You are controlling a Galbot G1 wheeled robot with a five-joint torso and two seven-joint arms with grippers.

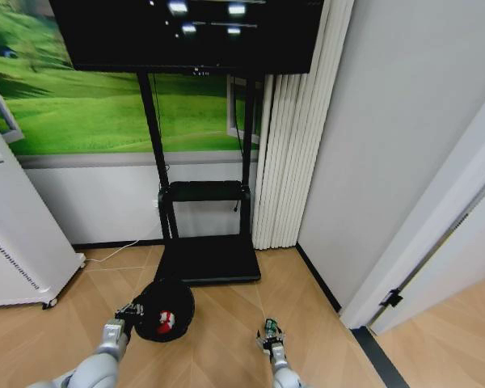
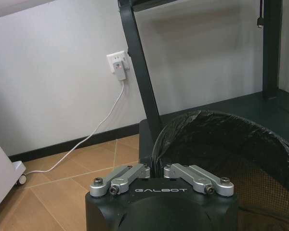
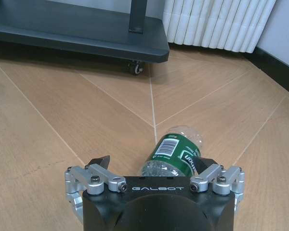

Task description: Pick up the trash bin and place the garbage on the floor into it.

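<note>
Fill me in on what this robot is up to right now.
It is clearing litter off the wooden floor. The left pincer is shut on the rim of the trash bin, which has a black bag liner and already has a red-and-white piece of garbage inside. The right pincer is low over the floor, open, with the clear green-labelled bottle lying between its fingers, not yet gripped.

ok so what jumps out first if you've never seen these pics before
Probably the black trash bin on the wooden floor in front of the TV stand, with the left gripper closed on its rim and something red and white already inside. Next, the right gripper sits open around a clear bottle with a green label lying on the floor.
</note>
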